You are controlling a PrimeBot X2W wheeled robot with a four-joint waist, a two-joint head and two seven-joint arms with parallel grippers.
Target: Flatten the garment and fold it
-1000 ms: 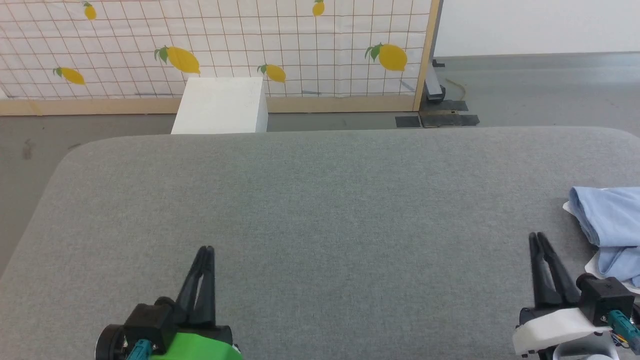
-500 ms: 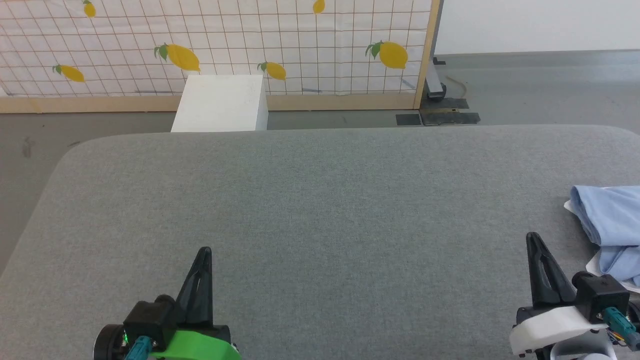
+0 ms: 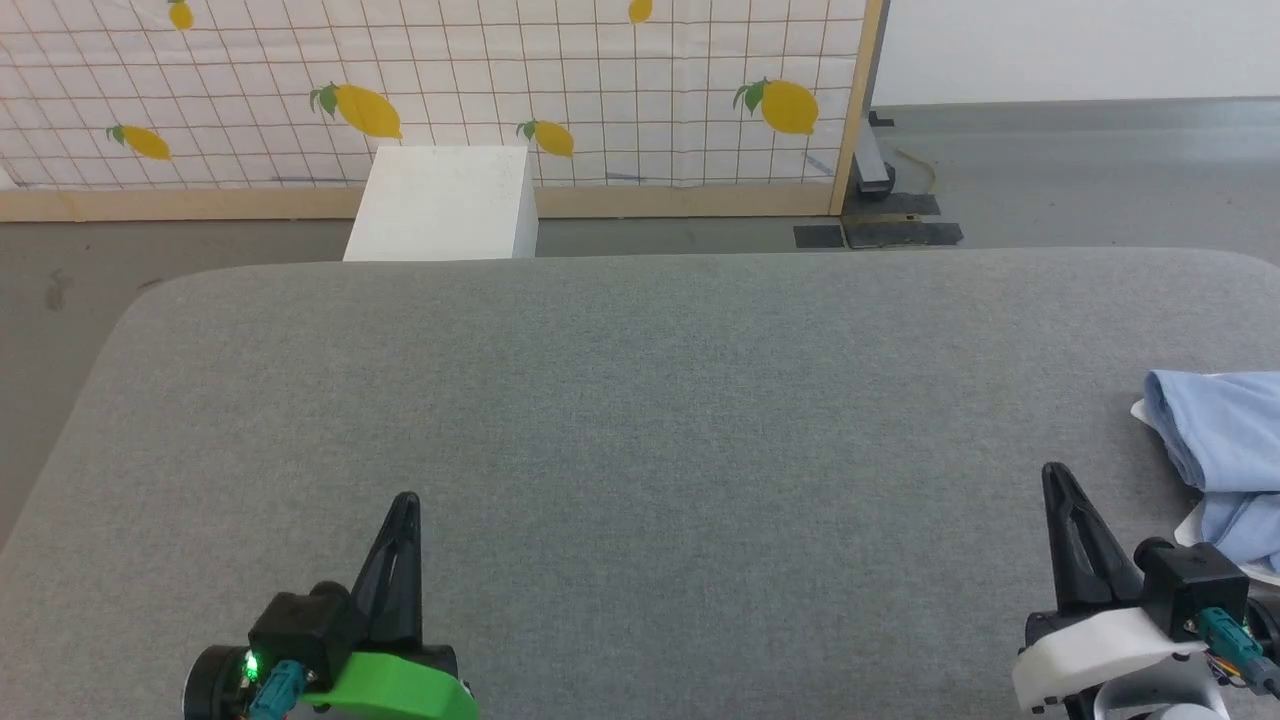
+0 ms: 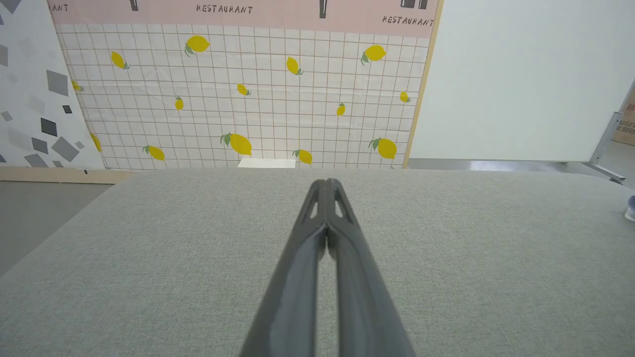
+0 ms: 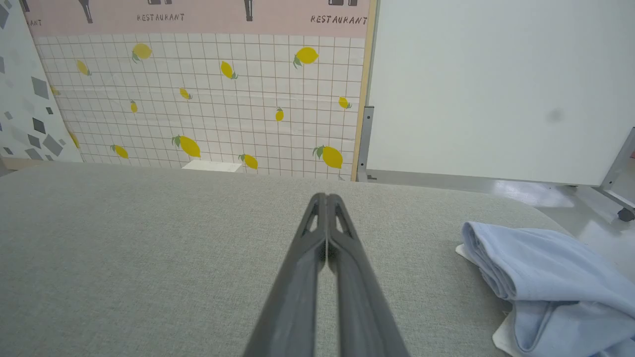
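Note:
The garment [image 3: 1225,445] is a light blue bundle of soft fabric lying folded at the right edge of the grey table [image 3: 640,400], partly cut off by the head view. In the right wrist view the garment [image 5: 540,277] lies to the right of my fingers, with a white layer under it. My right gripper [image 3: 1052,472] is shut and empty, a short way left of the garment and apart from it. My left gripper [image 3: 405,500] is shut and empty near the table's front left. Both pairs of fingertips meet in the wrist views, left gripper [image 4: 326,182], right gripper [image 5: 326,196].
A white box [image 3: 440,205] stands on the floor beyond the table's far edge. Behind it is a lemon-print partition [image 3: 430,90] with a wooden frame. Grey floor [image 3: 1080,170] lies to the far right.
Both grippers closed from slightly parted to fully shut. The right gripper has shifted a little up and left in the head view, which itself has shifted slightly.

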